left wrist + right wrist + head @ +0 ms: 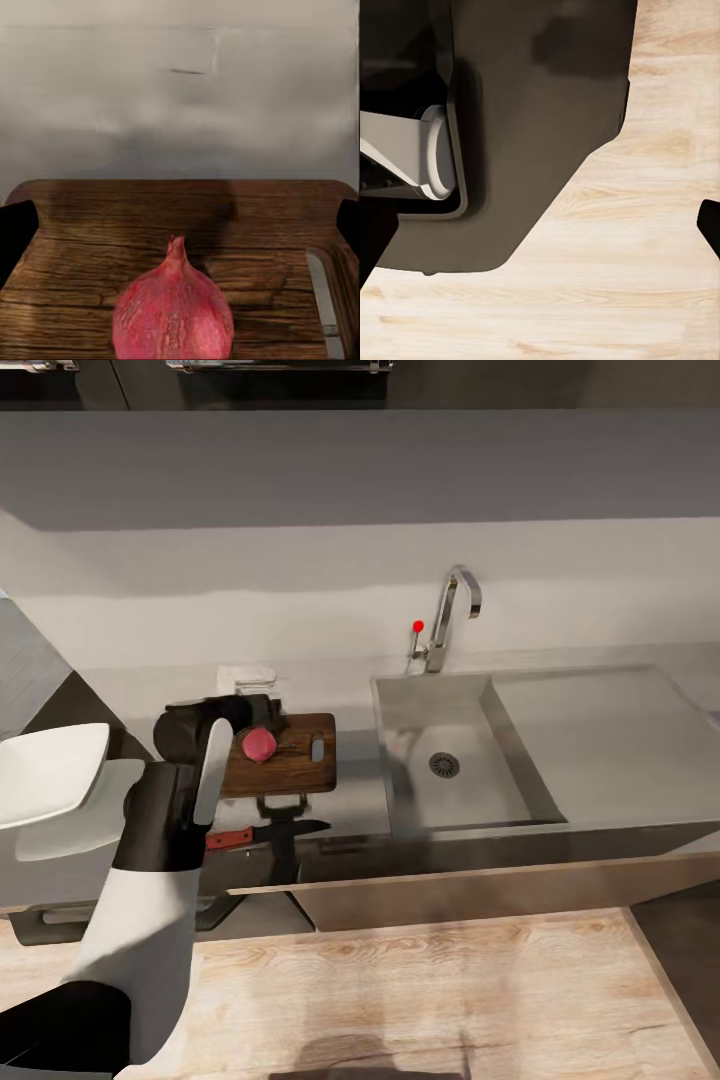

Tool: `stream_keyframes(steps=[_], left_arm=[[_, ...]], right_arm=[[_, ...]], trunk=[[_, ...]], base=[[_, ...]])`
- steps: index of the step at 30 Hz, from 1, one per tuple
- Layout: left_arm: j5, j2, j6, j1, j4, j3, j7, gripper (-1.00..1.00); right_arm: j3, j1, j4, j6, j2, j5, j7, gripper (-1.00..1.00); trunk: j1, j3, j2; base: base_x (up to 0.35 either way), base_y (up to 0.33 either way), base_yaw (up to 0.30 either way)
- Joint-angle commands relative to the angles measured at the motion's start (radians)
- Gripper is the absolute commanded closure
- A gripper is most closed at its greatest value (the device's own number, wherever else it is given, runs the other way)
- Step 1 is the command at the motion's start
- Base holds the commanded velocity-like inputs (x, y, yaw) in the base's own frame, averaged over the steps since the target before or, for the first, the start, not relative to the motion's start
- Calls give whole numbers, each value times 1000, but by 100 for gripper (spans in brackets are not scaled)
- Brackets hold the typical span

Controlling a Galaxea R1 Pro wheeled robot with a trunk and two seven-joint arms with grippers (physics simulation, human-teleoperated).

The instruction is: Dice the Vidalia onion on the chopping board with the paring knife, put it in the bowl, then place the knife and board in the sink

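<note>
The Vidalia onion (pixel 259 743) sits whole on the chopping board (pixel 300 765), red-skinned, its pointed tip up toward the wall in the left wrist view (pixel 174 315); I read it as already delivered from the sink (pixel 455 760), dicing not yet begun.

The left gripper (pixel 262 732) hovers right at the onion; in the left wrist view its fingertips (pixel 16 232) show dark at either edge, spread wide of the onion and not touching it, so I log the claw as released.

The board (pixel 112 225) lies near the countertop (pixel 360 690) front edge, handle slot toward the sink; the paring knife (pixel 262 832) lies just in front of the board, red handle left, blade pointing toward the sink, apparently at the very lip of the counter.

The bowl (pixel 50 770) sits at far left, partly cut off by the left edge of the head view.

The right gripper (pixel 540 247) points down at the wooden floor beside the robot base; both dark fingertips are apart with nothing between, so open.

Risks, my judgement:
- the onion is round and loose, so a nudge while lifting the left arm away could roll it off the board;
- the knife at the edge could be pushed off the counter by a clumsy approach;
- the left forearm comes right up to the knife handle in the head view, so the grasp could be misjudged;
- the bowl is close to the arm's elbow and could be knocked.
</note>
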Motion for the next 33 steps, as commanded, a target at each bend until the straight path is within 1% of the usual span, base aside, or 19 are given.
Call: stream_keyframes(steps=[1, 4, 7, 20, 23, 33], left_arm=[[10, 0, 4, -1, -24, 1, 10, -100], [10, 0, 4, -1, -51, 2, 10, -100], [10, 1, 4, -1, -60, -2, 10, -100], [11, 4, 6, -1, -59, -4, 10, -100], [11, 5, 6, -1, -58, -4, 10, -100], [11, 5, 6, -1, -59, -4, 10, -100]], right_arm=[[7, -1, 1, -4, 0, -6, 1, -100], [7, -1, 1, -4, 0, -6, 1, -100], [7, -1, 1, -4, 0, -6, 1, -100], [7, -1, 1, -6, 0, -5, 2, -100], [9, -1, 0, -9, -1, -1, 10, -100], [11, -1, -1, -10, -1, 2, 14, -100]], trunk=[[1, -1, -2], [1, -1, -2], [1, -1, -2], [1, -1, -2], [1, -1, -2], [1, -1, -2]], base=[[0, 0, 0], [0, 0, 0], [0, 0, 0], [-14, 0, 0], [-219, 0, 0], [-325, 0, 0]])
